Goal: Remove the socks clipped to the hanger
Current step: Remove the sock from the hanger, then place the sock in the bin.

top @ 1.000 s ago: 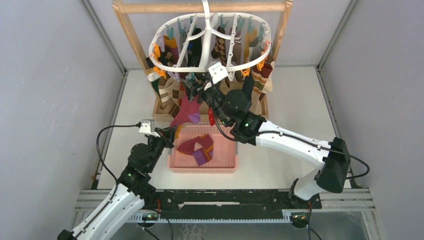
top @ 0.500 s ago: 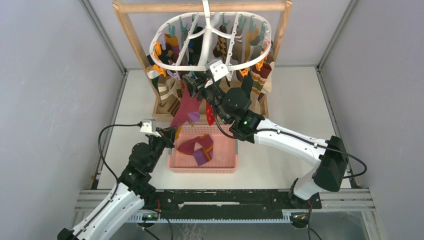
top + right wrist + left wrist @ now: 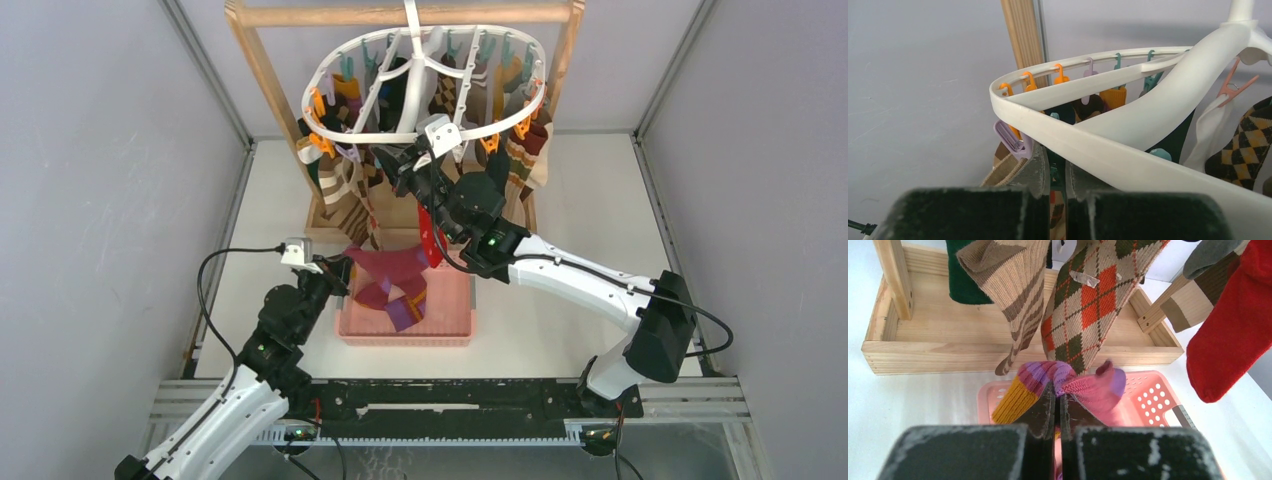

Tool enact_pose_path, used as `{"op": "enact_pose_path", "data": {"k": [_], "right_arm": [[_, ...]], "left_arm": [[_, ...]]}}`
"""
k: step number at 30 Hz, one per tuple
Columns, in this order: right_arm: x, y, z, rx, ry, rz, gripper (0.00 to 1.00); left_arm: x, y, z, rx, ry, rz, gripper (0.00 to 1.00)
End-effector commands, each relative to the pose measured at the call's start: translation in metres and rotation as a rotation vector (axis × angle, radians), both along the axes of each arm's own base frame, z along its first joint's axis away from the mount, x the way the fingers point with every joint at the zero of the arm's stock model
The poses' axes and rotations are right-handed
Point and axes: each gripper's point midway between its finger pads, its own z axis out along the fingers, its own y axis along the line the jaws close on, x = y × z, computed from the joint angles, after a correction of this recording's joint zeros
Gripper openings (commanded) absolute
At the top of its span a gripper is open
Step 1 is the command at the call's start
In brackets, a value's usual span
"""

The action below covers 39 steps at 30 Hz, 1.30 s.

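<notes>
Two grippers: left gripper clamped on a pink-and-purple sock above the pink basket; right gripper closed just under the hanger, a teal sliver between its fingers.
Hanger: white ring, tilted, hooked on the wooden stand; socks hang clipped beneath.
Surface: white table; stand at the back, basket near the arms.
Room: plain grey walls left and right.
</notes>
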Motion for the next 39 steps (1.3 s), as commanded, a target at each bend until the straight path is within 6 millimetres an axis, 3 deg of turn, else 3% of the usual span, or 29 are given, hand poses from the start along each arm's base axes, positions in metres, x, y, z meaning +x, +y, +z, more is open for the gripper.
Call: {"op": "enact_pose_path", "data": {"k": [1, 4, 8, 14, 21, 28, 39], "right_arm": [[0.005, -0.013, 0.028, 0.082, -0.037, -0.025, 0.00], [0.004, -0.014, 0.027, 0.076, -0.030, -0.018, 0.11], [-0.001, -0.014, 0.024, 0.070, -0.014, 0.004, 0.54], [-0.010, -0.021, 0.011, 0.054, 0.024, 0.020, 0.72], [-0.031, -0.054, -0.019, 0.055, 0.091, 0.007, 0.75], [-0.054, -0.098, -0.071, 0.070, 0.194, -0.024, 0.87], [-0.085, -0.148, -0.120, 0.104, 0.273, -0.050, 0.90]], "left_arm": [[0.003, 0.001, 0.056, -0.047, -0.126, 0.004, 0.00], [0.002, 0.000, 0.056, -0.050, -0.127, -0.002, 0.00], [-0.001, -0.002, 0.060, -0.062, -0.135, -0.017, 0.00], [-0.005, -0.007, 0.067, -0.087, -0.150, -0.049, 0.00], [-0.016, -0.018, 0.085, -0.122, -0.182, -0.133, 0.00], [-0.026, -0.027, 0.101, -0.156, -0.206, -0.200, 0.00], [-0.042, -0.064, 0.117, -0.213, -0.223, -0.375, 0.00]]}}
